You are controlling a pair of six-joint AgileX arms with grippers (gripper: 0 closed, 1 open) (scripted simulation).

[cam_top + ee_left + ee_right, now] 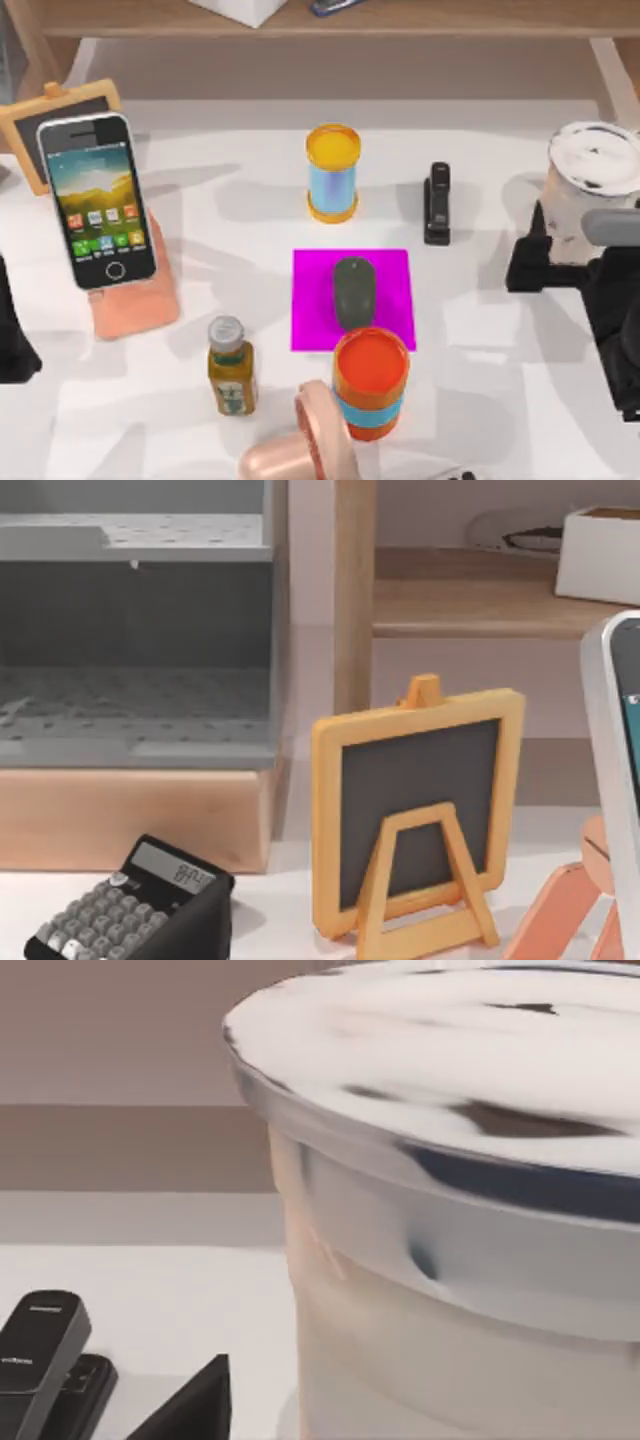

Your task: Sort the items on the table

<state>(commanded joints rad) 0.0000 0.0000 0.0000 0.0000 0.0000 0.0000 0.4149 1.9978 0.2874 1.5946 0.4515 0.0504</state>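
Your right gripper (535, 262) stood beside the cup (590, 190), jaw state unclear; mouse (353, 292) and phone (95, 200) looked placed. Next: grasp cup.

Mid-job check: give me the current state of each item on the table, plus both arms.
computer mouse: lying flat on the magenta mat.
smartphone: propped upright on a pink stand, screen lit.
milk tea cup: upright, lid on, at the table's right edge.
right gripper: right beside the cup.
left arm: parked at the left edge.
small bottle: upright, capped.
stapler: closed, lying flat.
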